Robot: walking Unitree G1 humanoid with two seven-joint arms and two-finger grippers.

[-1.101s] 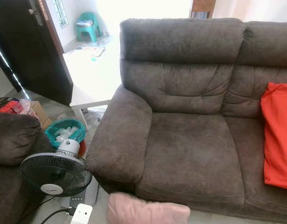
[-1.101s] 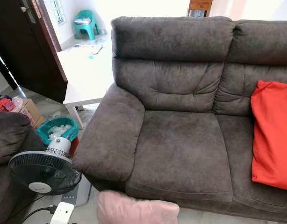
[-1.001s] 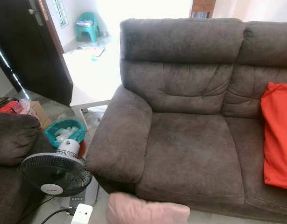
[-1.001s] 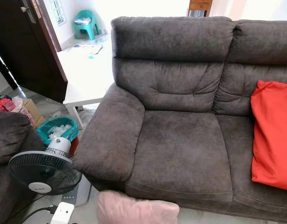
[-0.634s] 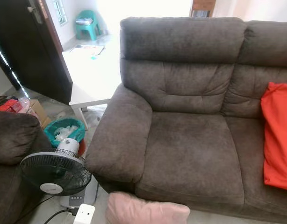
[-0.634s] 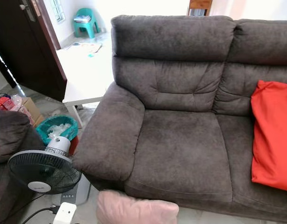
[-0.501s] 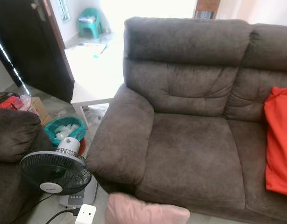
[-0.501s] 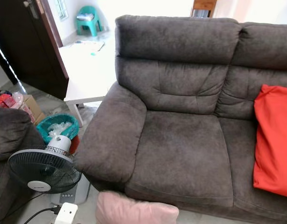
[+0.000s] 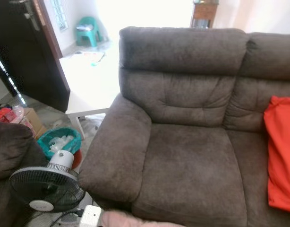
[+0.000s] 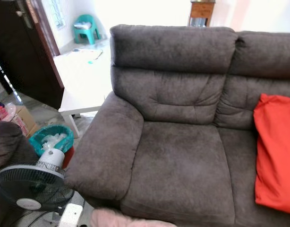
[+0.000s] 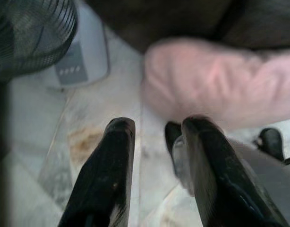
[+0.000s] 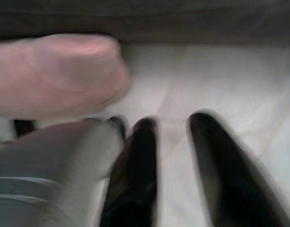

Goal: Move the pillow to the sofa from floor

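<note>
Pillow [image 11: 216, 85]: pink, on the floor [image 11: 36, 156] against the sofa's near front, below the left seat.
Sofa [image 9: 192, 156]: dark brown; left seat free to receive it, red cushion [image 9: 282, 151] on the right.
Left gripper [image 11: 157, 130]: jaws apart, empty, near the pillow.
Right gripper [image 12: 175, 130]: jaws apart, empty, just beside the pillow.
Fan [image 9: 43, 189]: on the floor, left.

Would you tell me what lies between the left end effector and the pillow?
Bare floor tile: the left wrist view shows the left end effector, open, short of the pillow.
</note>
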